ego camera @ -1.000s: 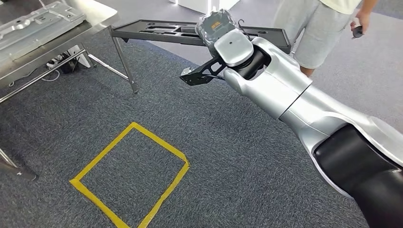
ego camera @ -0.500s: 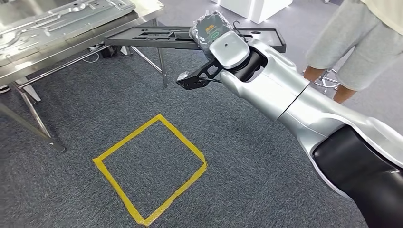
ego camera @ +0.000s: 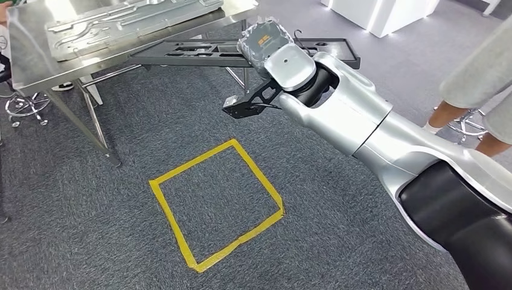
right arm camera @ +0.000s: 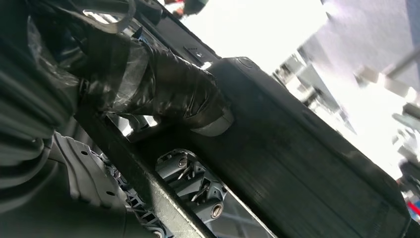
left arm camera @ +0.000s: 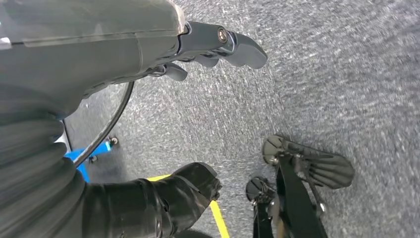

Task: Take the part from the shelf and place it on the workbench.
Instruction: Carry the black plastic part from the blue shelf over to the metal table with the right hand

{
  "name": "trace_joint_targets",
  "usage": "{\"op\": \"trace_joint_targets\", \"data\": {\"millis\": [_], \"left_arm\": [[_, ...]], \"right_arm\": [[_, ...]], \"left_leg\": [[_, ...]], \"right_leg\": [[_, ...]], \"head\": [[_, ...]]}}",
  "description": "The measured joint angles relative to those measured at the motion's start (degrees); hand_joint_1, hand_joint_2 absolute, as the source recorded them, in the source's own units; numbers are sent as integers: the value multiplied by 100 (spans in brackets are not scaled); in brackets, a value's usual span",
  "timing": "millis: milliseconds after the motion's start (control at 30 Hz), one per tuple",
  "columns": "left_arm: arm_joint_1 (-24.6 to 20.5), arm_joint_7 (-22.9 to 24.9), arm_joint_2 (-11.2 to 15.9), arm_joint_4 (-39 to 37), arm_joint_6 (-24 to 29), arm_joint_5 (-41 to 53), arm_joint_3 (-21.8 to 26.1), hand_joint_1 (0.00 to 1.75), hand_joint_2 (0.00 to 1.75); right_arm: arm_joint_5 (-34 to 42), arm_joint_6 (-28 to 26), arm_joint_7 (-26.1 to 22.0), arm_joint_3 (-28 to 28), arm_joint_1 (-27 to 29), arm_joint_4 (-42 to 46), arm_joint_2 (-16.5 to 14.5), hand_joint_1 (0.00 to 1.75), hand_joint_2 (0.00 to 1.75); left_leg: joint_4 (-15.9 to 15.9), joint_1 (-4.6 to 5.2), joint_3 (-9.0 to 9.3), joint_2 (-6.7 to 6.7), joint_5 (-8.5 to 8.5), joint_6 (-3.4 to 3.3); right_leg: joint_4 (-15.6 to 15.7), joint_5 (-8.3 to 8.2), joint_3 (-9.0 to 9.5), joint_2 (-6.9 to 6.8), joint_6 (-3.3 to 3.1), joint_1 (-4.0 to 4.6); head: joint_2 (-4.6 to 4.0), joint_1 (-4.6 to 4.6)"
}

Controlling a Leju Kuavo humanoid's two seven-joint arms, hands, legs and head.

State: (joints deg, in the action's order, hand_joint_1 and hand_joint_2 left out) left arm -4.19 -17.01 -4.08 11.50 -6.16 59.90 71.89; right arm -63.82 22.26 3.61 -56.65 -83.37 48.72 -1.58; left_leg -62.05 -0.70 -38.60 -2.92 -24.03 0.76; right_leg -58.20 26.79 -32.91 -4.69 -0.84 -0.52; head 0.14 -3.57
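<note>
The part is a long black moulded frame [ego camera: 187, 52], held level above the carpet beside the steel workbench [ego camera: 36, 66]. My right hand [ego camera: 265, 39], wrapped in clear plastic, grips it near its middle. Up close in the right wrist view, the thumb [right arm camera: 168, 94] presses on the black part [right arm camera: 297, 163], with the other fingers [right arm camera: 193, 186] under its edge. One end of the part reaches just below the workbench's front edge. My left hand [left arm camera: 198, 44] hangs over the carpet, its fingers apart and holding nothing.
A stamped metal panel [ego camera: 121, 21] lies on the workbench. A yellow tape square [ego camera: 214, 202] marks the carpet in front of me. A person [ego camera: 477, 84] stands at the right by a stool base [ego camera: 462, 124]; a white cabinet [ego camera: 386, 12] stands behind.
The whole picture has shifted right: the camera turned toward the workbench, which now fills more of the upper left. My right hand keeps the same hold on the part.
</note>
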Motion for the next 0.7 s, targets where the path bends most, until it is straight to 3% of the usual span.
{"op": "trace_joint_targets", "data": {"millis": [67, 133, 167, 200, 267, 300, 333, 367, 400, 433, 500, 533, 633, 700], "left_arm": [[-3, 7, 10, 0, 6, 1, 0, 0, 175], [-3, 7, 14, 0, 9, 3, 1, 0, 175], [-3, 7, 14, 0, 9, 4, 1, 0, 175], [-4, 8, 13, 0, 9, 5, 2, 0, 175], [-8, 10, 12, 0, 13, 7, 2, 0, 175], [-11, 11, 12, 0, 15, 8, 2, 0, 175], [-13, 11, 12, 0, 17, 9, 2, 0, 175], [-16, 11, 12, 0, 17, 12, 2, 0, 175], [-18, 10, 13, 0, 17, 16, 2, 0, 175], [-17, 7, 13, 0, 17, 24, 2, 0, 175], [-1, -3, 12, 0, 15, 43, 2, 0, 175], [8, -7, 12, 0, 15, 49, 2, 0, 175], [16, 30, 12, 0, 35, 26, 3, 0, 175], [17, 135, 6, -1, 74, -26, 4, 0, 175]], "right_arm": [[0, 3, 4, -1, 5, 37, 5, 175, 175], [0, 7, 5, -2, 17, 70, 3, 175, 175], [0, 8, 6, -2, 21, 87, 1, 175, 175], [0, 8, 7, -2, 20, 98, 4, 175, 175], [0, 9, 9, -2, 24, 109, 19, 175, 175], [0, 11, 9, -3, 34, 110, 30, 175, 175], [0, 15, 9, -3, 50, 111, 40, 175, 175], [0, 20, 7, -4, 67, 111, 51, 175, 175], [1, 22, -3, -4, 79, 113, 65, 175, 175], [7, 21, -23, -4, 83, 120, 76, 175, 175], [58, 19, -80, -4, 76, 142, 90, 175, 175], [99, 21, -104, -4, 70, 157, 90, 175, 175], [178, 27, -120, -8, 63, 196, 87, 175, 175], [192, 33, -88, -11, 51, 217, 79, 175, 175]], "left_leg": [[357, 58, 175, -155, 53, -69], [364, 61, 163, -30, 56, -128], [377, 45, 166, 40, 64, -152], [392, 28, 173, 105, 75, -182], [409, 6, 183, 229, 91, -230], [405, 7, 180, 299, 93, -245], [398, 10, 178, 382, 95, -250], [389, 12, 177, 457, 94, -254], [375, 13, 176, 529, 91, -259], [359, 14, 179, 590, 85, -261], [327, 21, 175, 674, 69, -247], [313, 21, 160, 705, 67, -228], [316, 10, 116, 759, 95, -138], [239, 16, 84, 678, 24, -85]], "right_leg": [[-21, 39, 12, -126, 52, 51], [-24, 68, 30, -247, 96, 80], [-55, 111, 28, -197, 124, 69], [-169, 203, -13, -65, 149, 50], [-743, 529, -271, 303, 184, 10], [-1149, 704, -466, 405, 191, 4], [-1497, 812, -643, 443, 194, 2], [-1686, 819, -753, 456, 193, 3], [-1654, 710, -765, 462, 182, 4], [-1392, 505, -669, 468, 164, 5], [-626, 106, -363, 509, 113, 14], [-344, 10, -243, 534, 92, 21], [-132, -12, -158, 560, 40, 48], [-66, -57, -131, 520, -21, 20]], "head": [[1, 3], [1, 5], [1, 6], [1, 7], [1, 8], [1, 7], [1, 7], [1, 7], [0, 7], [0, 8], [0, 7], [0, 5], [2, 3], [1, -3]]}}
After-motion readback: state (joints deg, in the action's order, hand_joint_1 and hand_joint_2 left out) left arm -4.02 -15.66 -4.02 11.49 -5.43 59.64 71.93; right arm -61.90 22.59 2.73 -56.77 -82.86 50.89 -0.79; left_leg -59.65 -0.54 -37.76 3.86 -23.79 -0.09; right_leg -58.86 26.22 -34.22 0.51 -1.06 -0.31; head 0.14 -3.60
